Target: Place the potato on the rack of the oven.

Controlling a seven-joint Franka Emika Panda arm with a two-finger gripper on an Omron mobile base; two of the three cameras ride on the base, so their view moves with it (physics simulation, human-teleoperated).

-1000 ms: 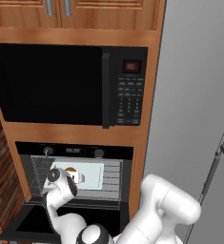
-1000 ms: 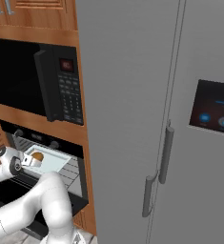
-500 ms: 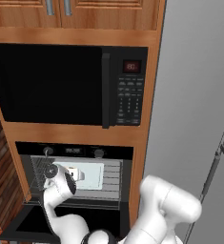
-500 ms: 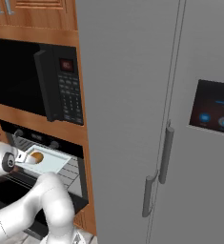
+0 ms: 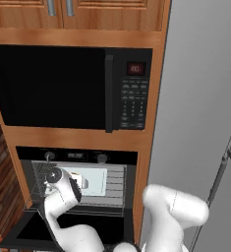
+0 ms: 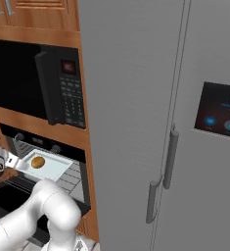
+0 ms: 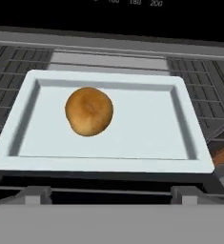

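Observation:
The golden-brown potato (image 7: 89, 110) lies on a pale flat tray (image 7: 147, 138) that rests on the wire rack (image 7: 201, 90) inside the oven (image 5: 75, 155). My gripper (image 7: 111, 193) hangs just in front of the tray's near rim, open, with nothing between its fingers. From the right base the potato (image 6: 37, 162) sits a short way beyond the gripper (image 6: 17, 163), apart from it. From the left base my hand covers the potato; the gripper (image 5: 82, 183) points at the tray (image 5: 97, 179) on the rack (image 5: 117, 183).
The oven door (image 5: 38, 231) lies folded down and dark below my arm. A black microwave (image 5: 53, 86) sits right above the oven's knob strip. Wood framing borders the cavity, and the tall grey fridge (image 6: 160, 122) stands to the right.
My hand has drawn back from the oven, toward the left, leaving the potato still on the tray. The gap between fingers and potato has grown.

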